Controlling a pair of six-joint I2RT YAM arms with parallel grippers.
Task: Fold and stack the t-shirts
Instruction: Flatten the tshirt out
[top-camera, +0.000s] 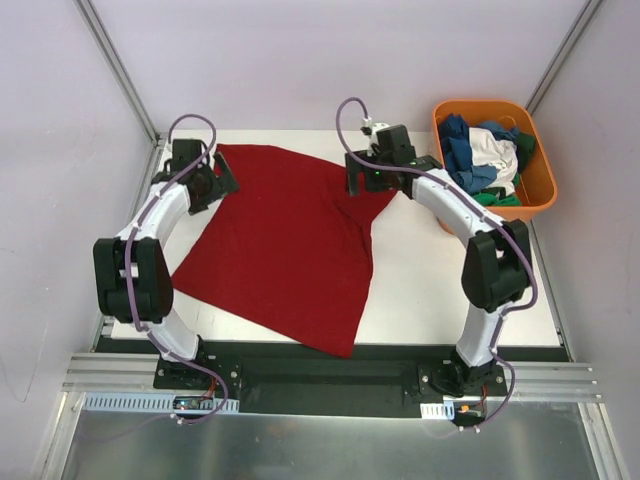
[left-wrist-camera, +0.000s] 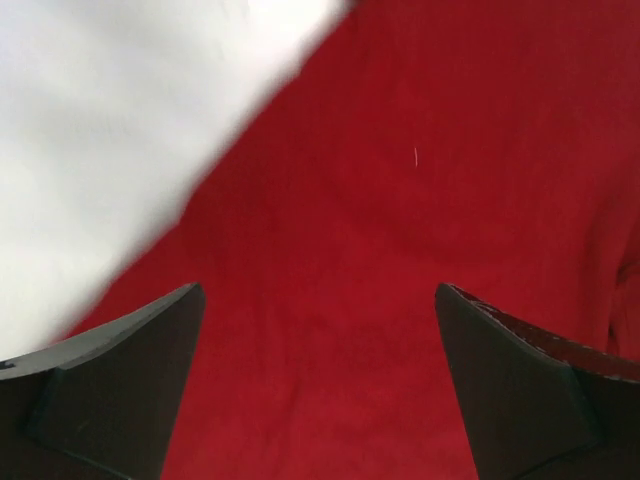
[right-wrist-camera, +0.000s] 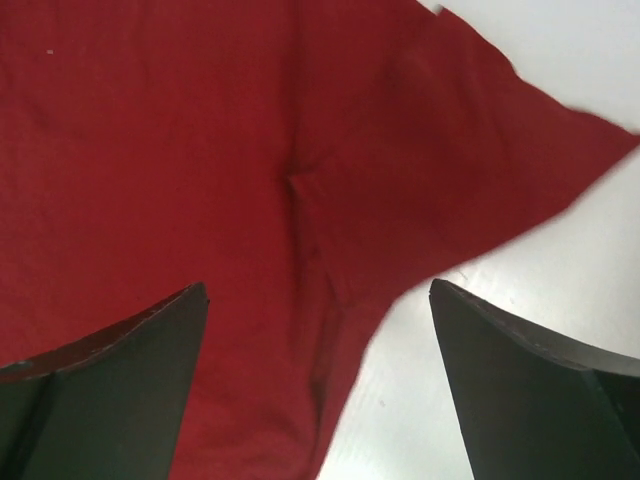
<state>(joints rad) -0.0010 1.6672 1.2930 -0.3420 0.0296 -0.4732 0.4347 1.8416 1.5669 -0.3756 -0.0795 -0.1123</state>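
The dark red t-shirt (top-camera: 285, 250) lay spread on the surface (top-camera: 450, 290), seemingly unfolded, under the left claw (left-wrist-camera: 320, 295) and right claw (right-wrist-camera: 318, 290), both splayed wide and empty, with the other t-shirts (top-camera: 485, 155) heaped in the orange tub (top-camera: 541, 195).

A: What lay beneath the right gripper (right-wrist-camera: 318, 292)?
B: The dark red t-shirt (right-wrist-camera: 180, 140), spread on the white table (right-wrist-camera: 560, 60) — one sleeve (right-wrist-camera: 500, 150) pointing right.
A: And the jaws?
B: Spread wide — nothing held between them.
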